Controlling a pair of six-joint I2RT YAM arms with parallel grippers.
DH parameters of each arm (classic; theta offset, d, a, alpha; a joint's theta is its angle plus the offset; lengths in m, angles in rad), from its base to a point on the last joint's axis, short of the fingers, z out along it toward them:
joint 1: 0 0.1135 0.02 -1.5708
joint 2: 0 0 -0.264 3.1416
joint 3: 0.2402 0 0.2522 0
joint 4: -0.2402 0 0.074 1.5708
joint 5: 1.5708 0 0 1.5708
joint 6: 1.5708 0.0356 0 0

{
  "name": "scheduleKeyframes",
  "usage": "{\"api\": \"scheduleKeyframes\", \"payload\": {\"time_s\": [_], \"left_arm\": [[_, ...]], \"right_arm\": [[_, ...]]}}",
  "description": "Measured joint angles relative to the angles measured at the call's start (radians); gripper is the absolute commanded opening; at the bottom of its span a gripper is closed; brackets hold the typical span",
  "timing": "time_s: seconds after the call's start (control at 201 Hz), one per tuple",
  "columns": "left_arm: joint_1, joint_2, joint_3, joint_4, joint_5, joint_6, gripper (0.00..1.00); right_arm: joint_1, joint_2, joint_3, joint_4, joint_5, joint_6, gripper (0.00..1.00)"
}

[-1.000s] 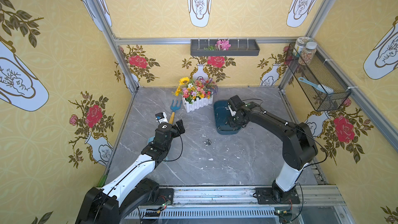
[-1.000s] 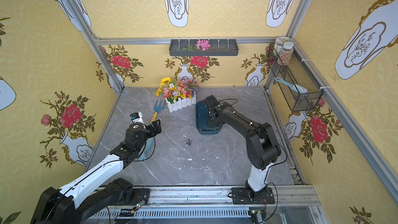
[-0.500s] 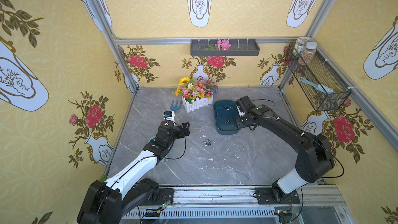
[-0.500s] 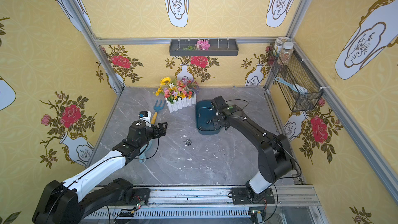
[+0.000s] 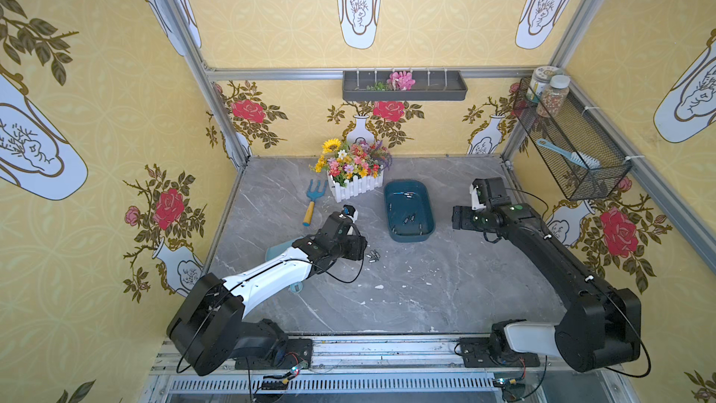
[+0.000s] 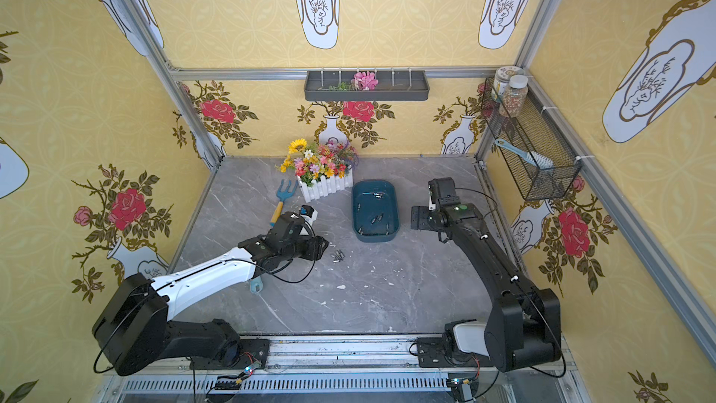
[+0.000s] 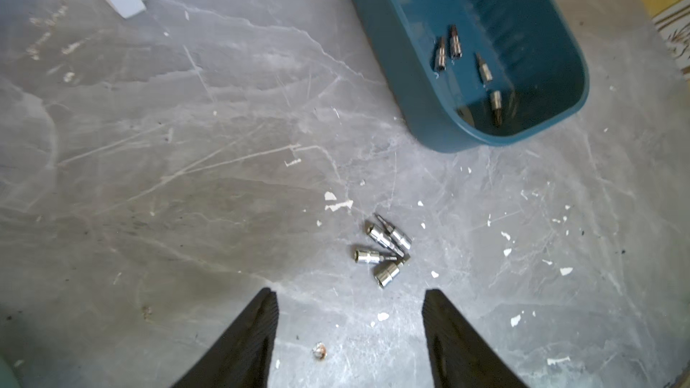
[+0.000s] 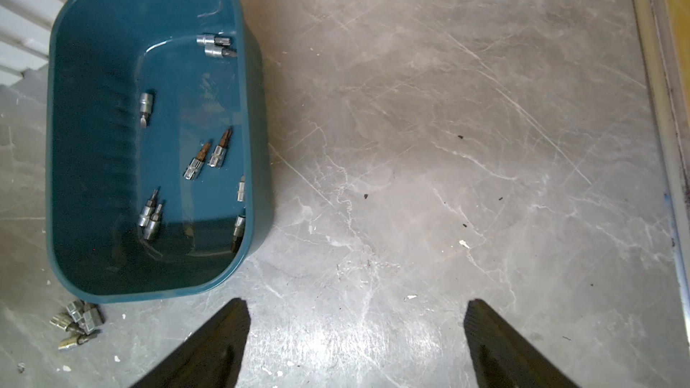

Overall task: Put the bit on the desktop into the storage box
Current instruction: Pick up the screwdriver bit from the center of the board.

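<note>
You have many bits (image 8: 215,158) in the storage box (image 5: 410,237). Four loose bits (image 7: 381,237) lie at its seven o'clock. Left hand (image 7: 351,294) and right hand (image 8: 354,304) are wide, empty.

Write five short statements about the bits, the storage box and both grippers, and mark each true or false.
1. Several bits lie in the storage box. True.
2. The desktop has no bits on it. False: a cluster of loose bits lies on it, near the box.
3. The left gripper is shut on a bit. False: its jaws stand apart with nothing between them.
4. The right gripper is open and empty. True.
5. The garden fork lies in the storage box. False: it lies on the desktop beside the flower planter.
</note>
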Motion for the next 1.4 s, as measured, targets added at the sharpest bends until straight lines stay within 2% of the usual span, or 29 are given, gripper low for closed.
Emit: {"api": "scheduleKeyframes", "payload": {"time_s": [0.239,0.444,0.773,1.396], "left_arm": [[-0.083,0.098,0.085,-0.076,0.000,0.058,0.58],[-0.103,0.159,0.130,-0.116,0.081,0.111,0.52],[-0.108,0.254,0.191,-0.168,0.117,0.166,0.47],[-0.108,0.362,0.248,-0.190,0.090,0.239,0.39]], "right_arm": [[-0.146,-0.035,-0.076,0.073,-0.163,0.035,0.97],[-0.212,-0.036,-0.108,0.102,-0.256,0.048,0.97],[-0.233,-0.032,-0.109,0.124,-0.304,0.051,0.97],[-0.247,-0.023,-0.109,0.125,-0.336,0.051,0.97]]}}
